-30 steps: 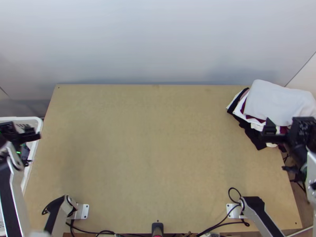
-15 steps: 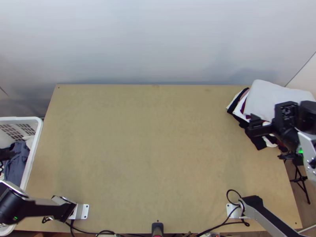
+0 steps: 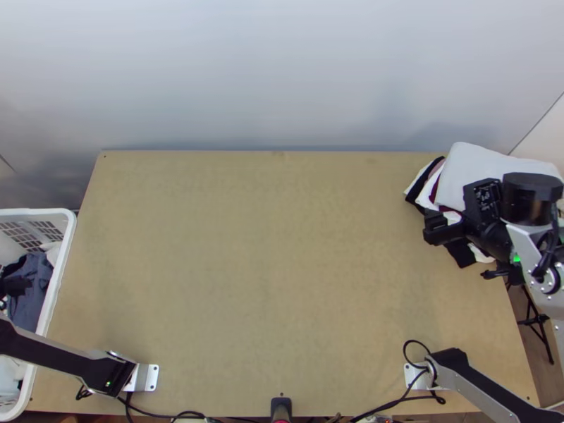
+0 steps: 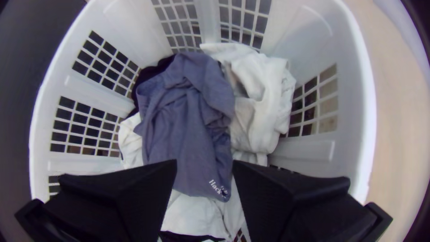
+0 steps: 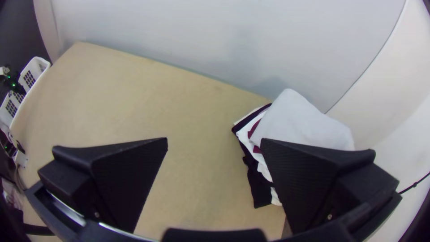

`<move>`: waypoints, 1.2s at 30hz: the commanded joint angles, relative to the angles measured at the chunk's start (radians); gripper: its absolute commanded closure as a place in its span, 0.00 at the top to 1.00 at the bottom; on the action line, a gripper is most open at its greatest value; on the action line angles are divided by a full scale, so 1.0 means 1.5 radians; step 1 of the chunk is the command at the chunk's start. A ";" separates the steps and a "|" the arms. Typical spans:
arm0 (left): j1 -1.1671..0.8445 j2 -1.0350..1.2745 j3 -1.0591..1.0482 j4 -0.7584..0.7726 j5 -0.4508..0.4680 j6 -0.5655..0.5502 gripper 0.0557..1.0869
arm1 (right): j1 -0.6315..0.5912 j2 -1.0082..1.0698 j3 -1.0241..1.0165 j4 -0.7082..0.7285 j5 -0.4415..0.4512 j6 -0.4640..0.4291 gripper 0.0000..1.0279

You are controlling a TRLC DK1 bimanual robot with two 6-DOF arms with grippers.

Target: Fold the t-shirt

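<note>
While the left gripper [image 3: 15,285] stood partly open over the blue-grey shirt [image 4: 183,130] in the basket [image 4: 365,98], the right gripper [image 3: 443,228] spread wider near the stacked clothes [image 3: 486,173]. Tabletop [image 3: 247,268] stretched between basket and stack

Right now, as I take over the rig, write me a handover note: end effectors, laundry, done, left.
Left end effector: open, over the white basket, gripping nothing.
Right end effector: open and empty, by the cloth stack at the table's far right corner.
Laundry: bunched blue-grey garment lying on white cloths in the basket.
Done: several cloths stacked, white one uppermost.
Left: probably pick a t-shirt from the basket, spread it, fold it, stack it.
</note>
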 commanded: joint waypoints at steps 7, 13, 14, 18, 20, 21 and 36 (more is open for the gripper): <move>-0.018 0.206 0.059 0.088 -0.057 -0.026 0.61 | -0.005 0.037 0.001 0.004 0.001 0.001 0.94; -0.035 0.253 0.089 0.116 -0.068 -0.038 0.61 | -0.010 0.075 0.037 0.005 0.001 0.001 0.94; -0.037 0.261 0.094 0.120 -0.072 -0.041 0.62 | -0.011 0.081 0.041 0.005 0.001 0.001 0.94; -0.043 0.286 0.113 0.132 -0.075 -0.065 0.61 | -0.011 0.099 0.055 0.006 0.001 0.001 0.94; -0.045 0.296 0.113 0.150 -0.081 -0.072 0.61 | -0.011 0.107 0.061 0.005 0.001 0.001 0.94; -0.045 0.302 0.116 0.152 -0.085 -0.072 0.61 | -0.011 0.111 0.065 0.005 0.000 0.001 0.94; -0.024 0.307 0.128 0.146 -0.083 -0.088 0.04 | -0.010 0.136 0.070 0.007 0.000 0.001 0.94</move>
